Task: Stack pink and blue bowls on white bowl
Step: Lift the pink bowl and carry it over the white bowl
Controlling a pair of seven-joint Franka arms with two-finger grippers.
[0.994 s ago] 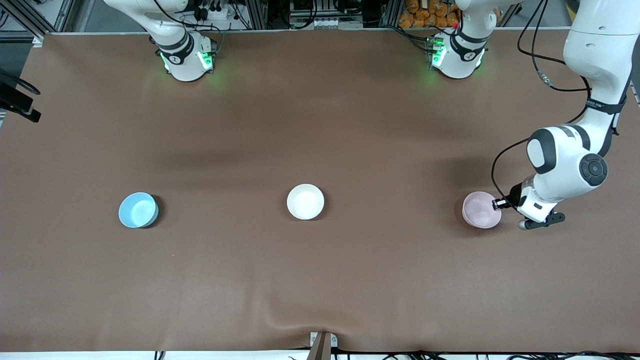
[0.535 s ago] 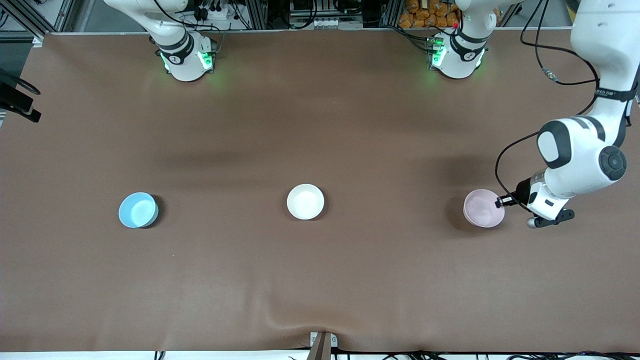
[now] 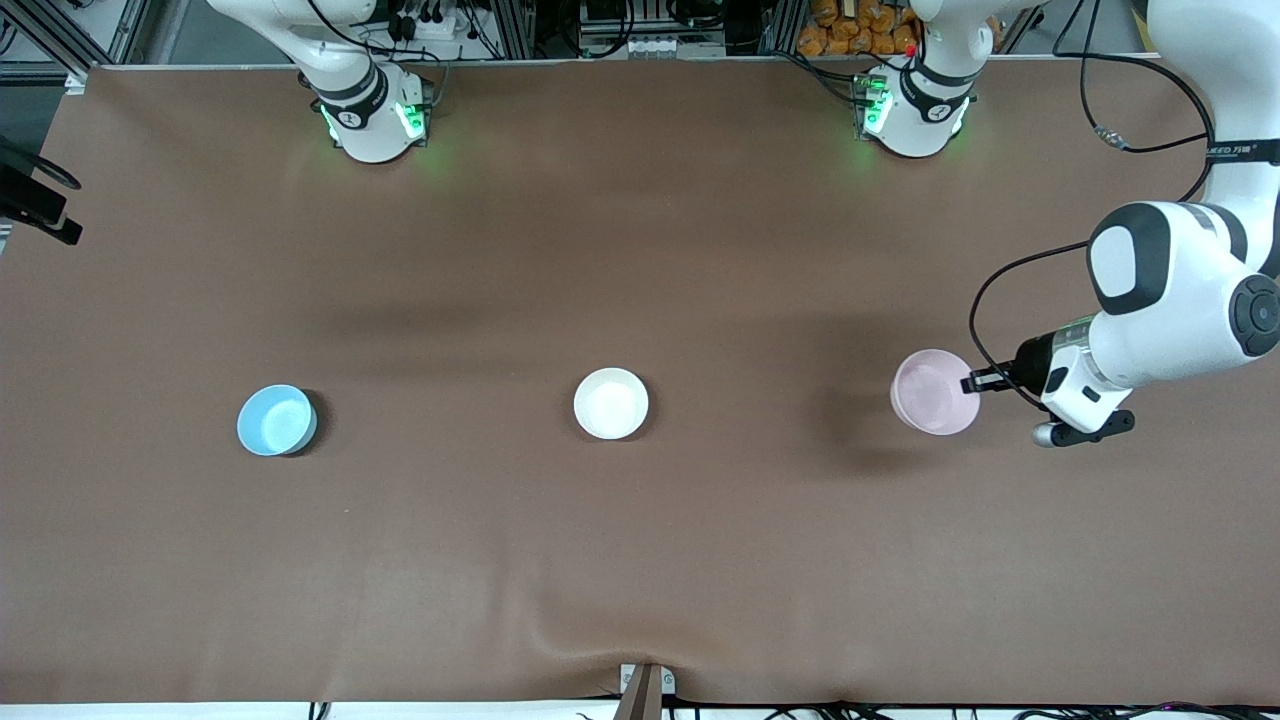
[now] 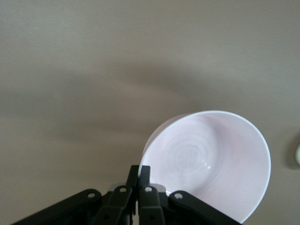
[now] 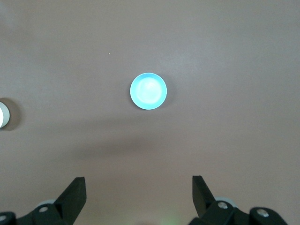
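The pale pink bowl (image 3: pixel 932 392) hangs tilted above the table at the left arm's end, its shadow lying apart from it on the cloth. My left gripper (image 3: pixel 975 383) is shut on its rim; the left wrist view shows the fingers (image 4: pixel 139 169) pinching the rim of the pink bowl (image 4: pixel 211 164). The white bowl (image 3: pixel 611 403) stands mid-table. The light blue bowl (image 3: pixel 275 420) stands toward the right arm's end. My right gripper (image 5: pixel 138 179) is open and empty high over the table, with the blue bowl (image 5: pixel 148 91) and the edge of the white bowl (image 5: pixel 2 114) below it; its fingers show at the left edge of the front view.
The brown cloth (image 3: pixel 640 560) covers the table and has a wrinkle at the edge nearest the front camera. The two arm bases (image 3: pixel 370 115) (image 3: pixel 915 110) stand along the edge farthest from that camera.
My left gripper has lifted the pink bowl off the table and carried it a little toward the white bowl. The blue and white bowls have not moved.
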